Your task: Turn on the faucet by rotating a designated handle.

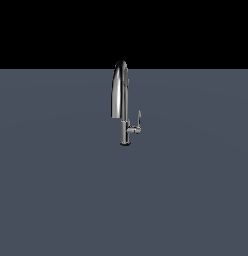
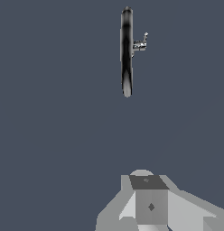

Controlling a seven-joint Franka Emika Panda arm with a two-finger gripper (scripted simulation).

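The faucet (image 1: 121, 102) stands upright in the middle of the exterior view, a slim chrome stem with a high arched spout and a dark round base. Its handle (image 1: 138, 120) is a thin chrome blade pointing up from a short stub on the stem's side, toward the exterior view's right. From the wrist view I look down on the faucet (image 2: 127, 52) from well above, and the handle (image 2: 142, 43) sticks out beside the spout. My gripper (image 2: 150, 198) shows only in the wrist view, far from the faucet. Its fingers read as one grey block with no gap, holding nothing.
A flat grey-blue floor (image 1: 61, 190) stretches all around the faucet, with black background behind it. The arm itself does not appear in the exterior view.
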